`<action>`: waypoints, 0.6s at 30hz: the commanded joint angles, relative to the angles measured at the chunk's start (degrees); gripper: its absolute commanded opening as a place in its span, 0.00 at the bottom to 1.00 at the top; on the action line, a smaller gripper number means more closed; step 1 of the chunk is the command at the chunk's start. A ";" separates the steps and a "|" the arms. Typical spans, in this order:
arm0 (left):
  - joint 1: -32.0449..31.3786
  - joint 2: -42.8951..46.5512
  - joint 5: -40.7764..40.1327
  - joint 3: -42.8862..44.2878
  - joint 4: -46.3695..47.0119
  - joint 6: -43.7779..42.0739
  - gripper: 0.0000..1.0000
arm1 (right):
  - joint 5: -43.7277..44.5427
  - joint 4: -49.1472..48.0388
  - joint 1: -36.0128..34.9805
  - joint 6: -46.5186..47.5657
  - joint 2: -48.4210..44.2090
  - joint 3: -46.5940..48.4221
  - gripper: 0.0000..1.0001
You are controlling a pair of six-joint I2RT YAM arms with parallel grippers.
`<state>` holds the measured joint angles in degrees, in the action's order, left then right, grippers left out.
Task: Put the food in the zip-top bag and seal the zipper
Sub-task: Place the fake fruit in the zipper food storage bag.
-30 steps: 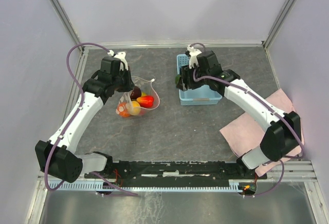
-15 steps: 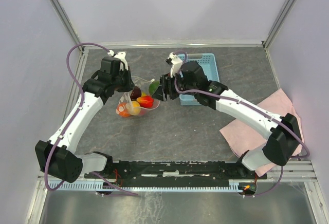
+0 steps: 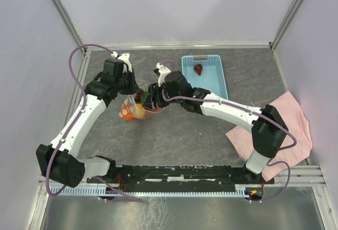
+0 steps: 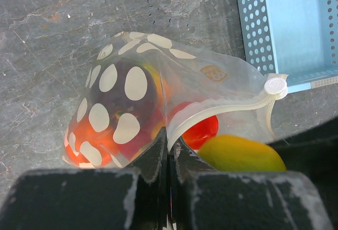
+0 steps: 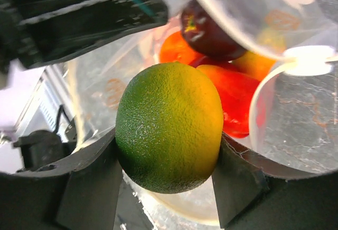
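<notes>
1. The right tool (image 5: 168, 140) is clamped on a green-yellow fruit (image 5: 169, 116), one finger on each side. The fruit fills the gap and hides the fingers' inner faces.
2. That fruit hangs at the open mouth of the zip-top bag (image 5: 100, 82), just in front of the food already inside: a red piece (image 5: 235, 95), an orange one and a dark purple one (image 5: 206, 29). Whether it touches them cannot be told.
3. The left tool (image 4: 169, 144) is closed, its fingers pressed together on the bag's near rim, where the zipper strip (image 4: 227, 106) runs down to them. The pinched edge itself is hidden between the fingers.
4. In the left wrist view, white dots mask much of the food, and the held fruit is cut off below by dark tool parts.
5. From above, both tools meet over the bag, covering part of it.
6. A light blue basket (image 3: 222, 85) sits on the tabletop (image 3: 185, 130), apart from both tools, holding one red piece (image 3: 198, 70). A pink cloth (image 3: 298, 116) lies partly under the right arm.
</notes>
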<state>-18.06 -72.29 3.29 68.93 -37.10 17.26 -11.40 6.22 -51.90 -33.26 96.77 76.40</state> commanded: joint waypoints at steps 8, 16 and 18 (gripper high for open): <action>0.32 0.58 2.42 0.95 2.51 -1.08 0.03 | 13.38 -7.22 0.13 -4.15 4.37 4.70 0.50; 0.27 0.44 4.33 0.86 2.73 -1.08 0.03 | 20.11 -15.57 0.05 -7.60 8.85 4.30 0.50; 0.35 0.40 5.17 0.79 2.95 -1.13 0.03 | 21.69 -17.99 0.00 -8.32 10.06 4.28 0.50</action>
<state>-18.06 -72.29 5.37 68.93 -37.10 17.28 5.28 -3.55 -51.81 -39.07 104.81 78.54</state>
